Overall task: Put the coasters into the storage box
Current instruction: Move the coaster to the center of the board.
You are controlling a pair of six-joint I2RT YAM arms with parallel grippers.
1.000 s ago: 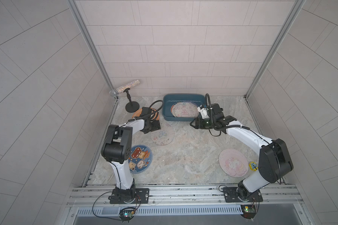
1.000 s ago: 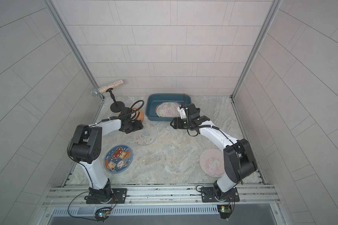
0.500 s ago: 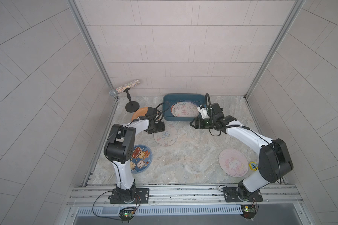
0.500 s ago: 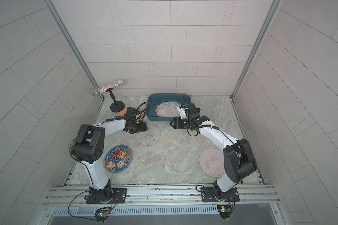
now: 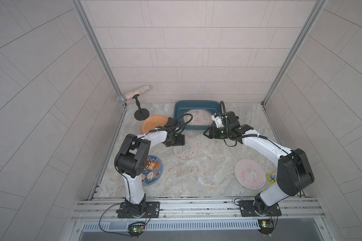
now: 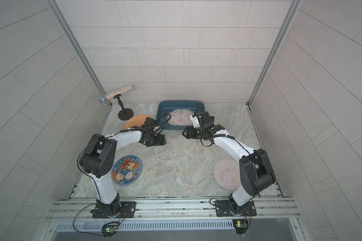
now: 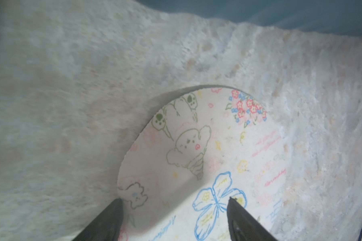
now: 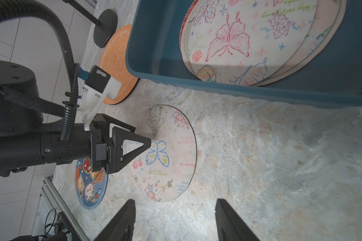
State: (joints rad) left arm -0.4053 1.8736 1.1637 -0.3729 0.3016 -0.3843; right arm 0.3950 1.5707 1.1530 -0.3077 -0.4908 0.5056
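Observation:
A white coaster [image 5: 186, 149] [image 6: 168, 149] with a blue butterfly lies mid-table. My left gripper [image 5: 183, 142] [image 6: 165, 141] is open low over its left part. In the left wrist view one fingertip [image 7: 118, 203] is at the coaster's [image 7: 207, 150] rim and one over the butterfly. My right gripper [image 5: 205, 133] [image 8: 175, 200] is open and empty, hanging over bare table between that coaster [image 8: 171, 158] and the storage box [image 5: 178, 112] [image 8: 176, 79]. Stacked coasters [image 5: 196, 119] [image 8: 238, 37] lie in the box. Orange [image 5: 153, 123], blue [image 5: 153, 174] and pink [image 5: 250, 174] coasters lie on the table.
A glittery microphone [image 5: 134, 97] on a black round-based stand [image 5: 142, 114] is at the back left, beside the orange coaster. A small yellow sticker [image 5: 271, 177] lies by the right arm's base. Tiled walls close in the table on three sides.
My left gripper has moved right and toward the front, and the white butterfly coaster has slid along with it. The right arm has stayed put.

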